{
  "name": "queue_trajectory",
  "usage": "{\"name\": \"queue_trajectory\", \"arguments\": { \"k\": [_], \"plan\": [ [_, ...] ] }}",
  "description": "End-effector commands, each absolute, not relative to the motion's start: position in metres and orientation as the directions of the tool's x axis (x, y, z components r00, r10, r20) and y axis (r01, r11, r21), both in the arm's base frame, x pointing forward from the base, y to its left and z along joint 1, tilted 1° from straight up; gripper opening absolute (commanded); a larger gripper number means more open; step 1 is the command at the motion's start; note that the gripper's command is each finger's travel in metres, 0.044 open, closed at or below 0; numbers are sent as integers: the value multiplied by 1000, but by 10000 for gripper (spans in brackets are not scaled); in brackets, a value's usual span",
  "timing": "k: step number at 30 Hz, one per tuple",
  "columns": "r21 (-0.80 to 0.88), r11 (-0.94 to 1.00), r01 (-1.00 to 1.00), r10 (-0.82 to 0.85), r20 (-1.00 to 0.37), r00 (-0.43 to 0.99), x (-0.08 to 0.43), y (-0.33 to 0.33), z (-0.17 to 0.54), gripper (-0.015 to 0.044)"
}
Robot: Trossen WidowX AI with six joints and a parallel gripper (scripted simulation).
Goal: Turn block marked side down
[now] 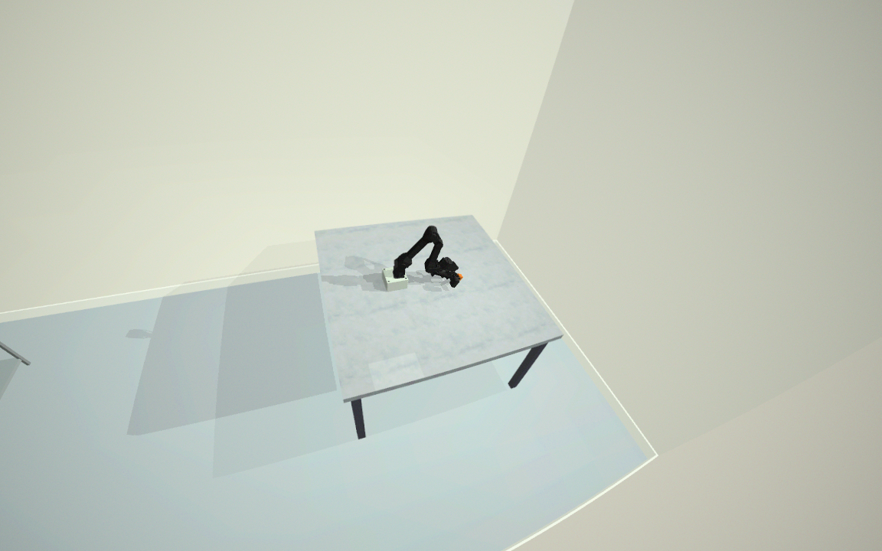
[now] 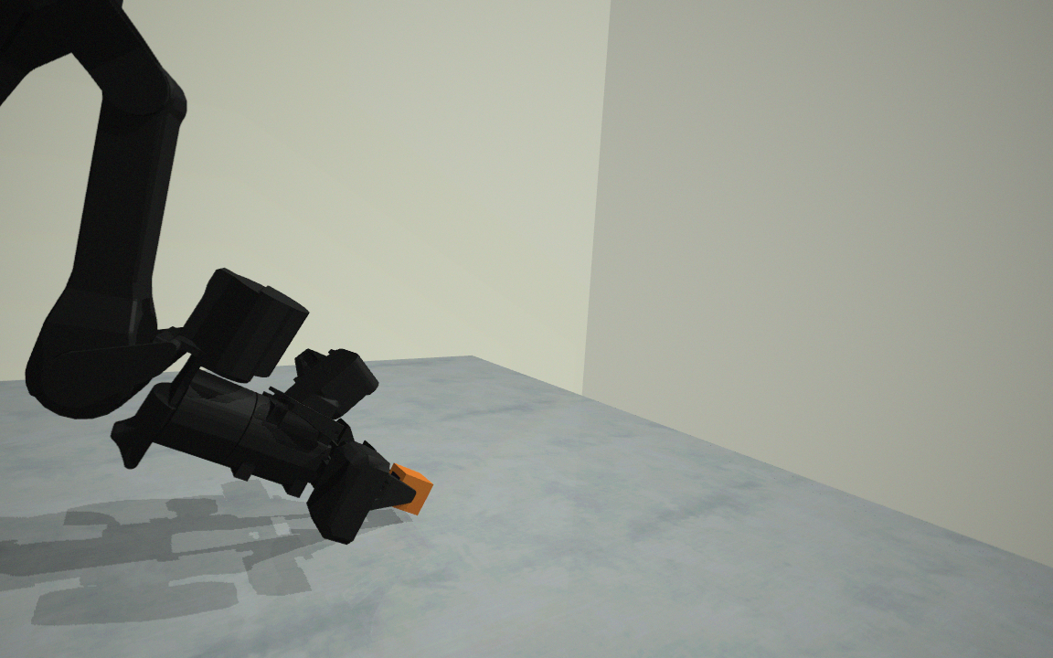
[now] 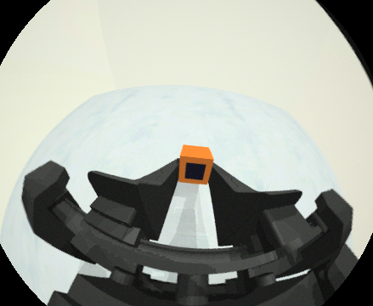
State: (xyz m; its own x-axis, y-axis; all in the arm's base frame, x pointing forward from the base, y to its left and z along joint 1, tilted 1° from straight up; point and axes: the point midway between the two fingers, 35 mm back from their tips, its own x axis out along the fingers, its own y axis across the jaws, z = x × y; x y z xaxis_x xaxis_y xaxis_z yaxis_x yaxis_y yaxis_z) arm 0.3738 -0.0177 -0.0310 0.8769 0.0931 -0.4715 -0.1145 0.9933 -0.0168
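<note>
The orange block (image 1: 460,276) (image 2: 417,490) (image 3: 197,151) is held between the fingertips. Its dark square mark (image 3: 194,171) faces back toward the wrist camera. My gripper (image 2: 409,493) (image 3: 194,163) is shut on the block and points forward and slightly down, low over the table (image 1: 444,328) (image 2: 677,524) (image 3: 144,119). The block is slightly tilted in the exterior view, with its lower edge close to the table top; whether it touches cannot be told. Its mark is hidden in the top and exterior views.
The arm's pale base block (image 1: 395,282) stands on the table behind the gripper. The arm's shadow (image 2: 145,544) falls on the table to the left. Walls (image 1: 704,171) (image 2: 841,204) rise beyond the table's far edges.
</note>
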Motion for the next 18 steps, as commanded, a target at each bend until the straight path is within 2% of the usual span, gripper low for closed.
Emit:
{"name": "queue_trajectory", "arguments": {
  "k": [1, 14, 15, 18],
  "plan": [
    [-9, 993, -115, 97, -469, 878, 374, -17, -31, 79],
    [-9, 993, -115, 97, -469, 878, 374, -17, -31, 420],
    [-9, 993, -115, 97, -469, 878, 374, -17, -31, 440],
    [-9, 993, -115, 97, -469, 878, 374, -17, -31, 440]
  ]
}}
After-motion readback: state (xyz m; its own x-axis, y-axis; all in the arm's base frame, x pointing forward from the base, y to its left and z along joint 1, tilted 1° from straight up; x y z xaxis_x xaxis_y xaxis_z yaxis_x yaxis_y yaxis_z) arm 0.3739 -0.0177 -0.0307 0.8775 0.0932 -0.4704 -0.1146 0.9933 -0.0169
